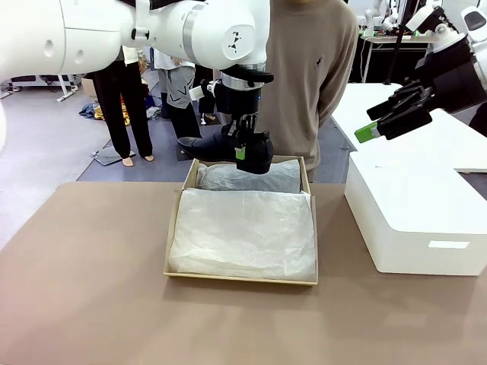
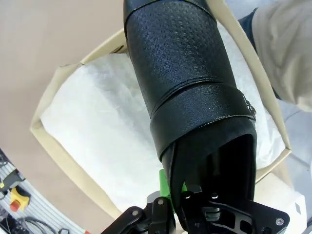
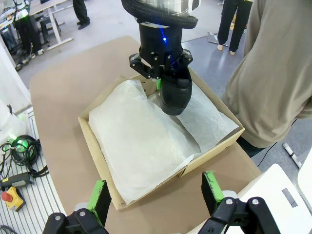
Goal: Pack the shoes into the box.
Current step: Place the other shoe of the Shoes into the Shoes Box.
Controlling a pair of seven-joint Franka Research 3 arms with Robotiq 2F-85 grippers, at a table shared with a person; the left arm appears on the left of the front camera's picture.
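No readable text or numbers, small dark emblem (image 1: pixel 238 42) on left arm's joint (image 1: pixel 221 26), too small to read.

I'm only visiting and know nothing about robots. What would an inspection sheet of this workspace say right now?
Surface: brown table bearing two boxes.
Job's things: open tan box lined with white tissue paper; one black shoe held above its far end. Whether the second shoe lies under the tissue cannot be told.
Clutter: larger white box on the robot's right.
Hands: left hand shut on the shoe; right hand open, raised at the table's right side.
Cables: loose cables and a yellow stop button beside the table.
Surroundings: person in a beige top at the far side; others farther off.
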